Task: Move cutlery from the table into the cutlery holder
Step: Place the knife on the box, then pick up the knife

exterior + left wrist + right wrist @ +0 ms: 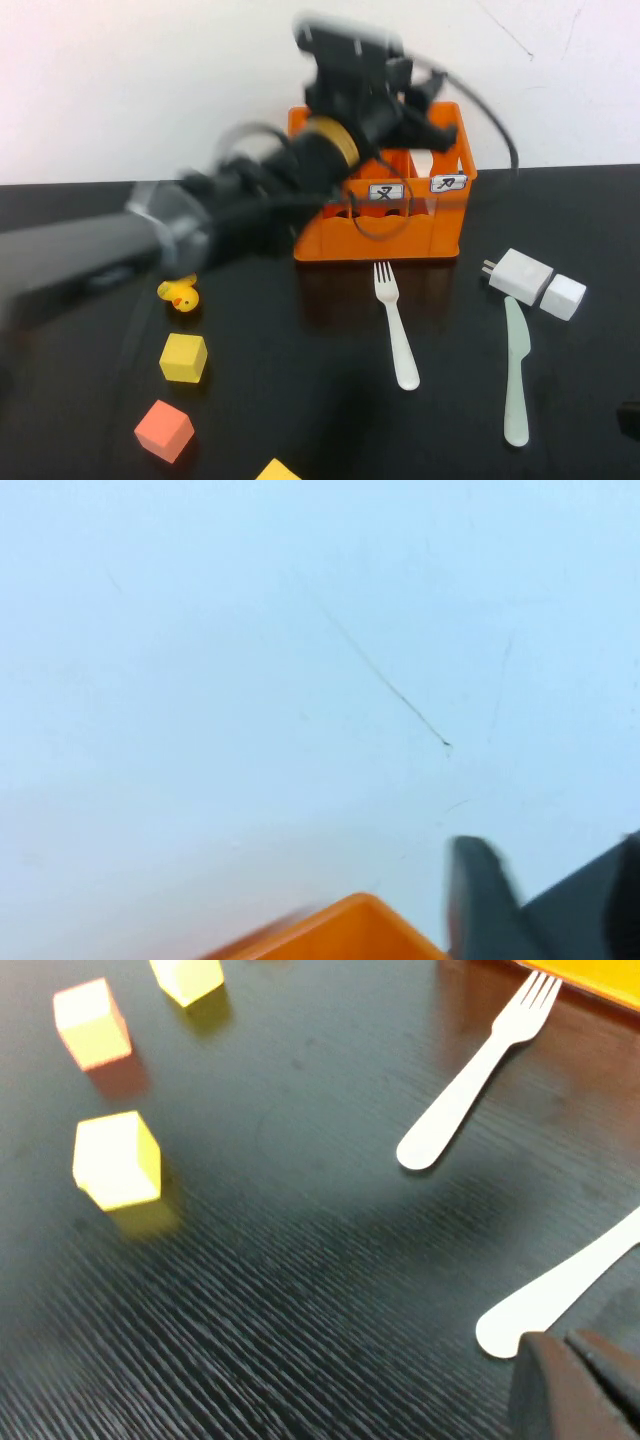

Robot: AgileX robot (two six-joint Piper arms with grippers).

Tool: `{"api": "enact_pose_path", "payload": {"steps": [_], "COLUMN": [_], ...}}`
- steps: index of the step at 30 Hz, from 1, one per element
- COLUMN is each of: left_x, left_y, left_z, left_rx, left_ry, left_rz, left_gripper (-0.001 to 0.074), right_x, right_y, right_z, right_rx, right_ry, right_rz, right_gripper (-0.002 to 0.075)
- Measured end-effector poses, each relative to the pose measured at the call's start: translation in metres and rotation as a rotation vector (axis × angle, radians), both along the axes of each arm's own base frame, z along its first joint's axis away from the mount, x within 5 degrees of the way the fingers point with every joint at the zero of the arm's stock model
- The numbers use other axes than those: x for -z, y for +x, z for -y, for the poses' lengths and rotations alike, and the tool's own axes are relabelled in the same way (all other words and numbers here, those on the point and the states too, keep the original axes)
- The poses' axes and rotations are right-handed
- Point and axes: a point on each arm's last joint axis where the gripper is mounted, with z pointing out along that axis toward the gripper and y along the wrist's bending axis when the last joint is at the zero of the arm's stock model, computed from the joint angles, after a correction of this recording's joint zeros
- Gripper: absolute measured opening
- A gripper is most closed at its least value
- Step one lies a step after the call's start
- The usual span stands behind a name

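The orange cutlery holder [385, 235] stands at the back middle of the black table [300, 400]. My left gripper [432, 105] hovers over its right end, blurred, with fingers apart and nothing in them. A white piece [424, 163] stands in the holder's right slot. The left wrist view shows only the wall, both fingers, a corner of the holder [340, 932] and a bit of the table. The white fork [396, 325] lies in front of the holder. The greenish-white knife [515, 372] lies to its right. My right gripper [630, 418] is shut and empty at the table's front right, beside the knife's handle [560, 1295]. The fork [470, 1090] also shows in the right wrist view.
Two white charger blocks [520, 275] [563, 297] lie right of the holder, above the knife. A yellow duck [180, 295], a yellow cube [184, 357], an orange cube [164, 430] and another yellow cube [277, 471] sit at the front left.
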Motion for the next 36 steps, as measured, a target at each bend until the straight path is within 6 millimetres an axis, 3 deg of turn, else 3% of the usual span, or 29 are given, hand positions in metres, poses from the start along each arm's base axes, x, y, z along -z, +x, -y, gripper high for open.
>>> {"api": "enact_pose_path", "payload": {"steps": [3,5,11,15,18,23,29,36], "left_x": [-0.045,-0.075,-0.127,-0.138,-0.134,-0.108,-0.066,-0.025], "left_y": [-0.022,-0.042,-0.101,-0.138,-0.167,-0.213,-0.255,-0.288], "left_z": [-0.019,-0.035,-0.079,-0.106,-0.124,-0.157,-0.193,-0.227], "left_rx": [-0.043,-0.071,-0.139,-0.176,-0.191,-0.235,-0.325,-0.455], "left_ry": [0.082,0.123,0.222,0.234,0.216,0.194,0.18,0.127], "left_rz": [-0.082,-0.127,-0.304,-0.433,-0.481,-0.534,-0.553,-0.514], "left_gripper": [0.0094,0.0043,0.0004,0.0001,0.0,0.0,0.0,0.0], "right_x": [-0.005,-0.009,-0.016,-0.008,0.009,0.033,0.031,0.029], "right_y": [0.004,0.009,0.036,0.059,0.069,0.087,0.108,0.124], "right_z": [0.001,0.002,0.007,-0.001,-0.016,-0.033,-0.048,-0.076], "right_rx": [0.035,0.041,0.026,-0.02,-0.085,-0.099,-0.09,-0.101], "right_ry": [0.011,-0.007,-0.102,-0.146,-0.232,-0.379,-0.464,-0.572], "right_rz": [-0.031,-0.057,-0.152,-0.209,-0.258,-0.36,-0.359,-0.351], "right_gripper": [-0.0002,-0.0002,-0.0002,-0.0001,-0.0001,-0.0001,-0.0001,-0.0001]}}
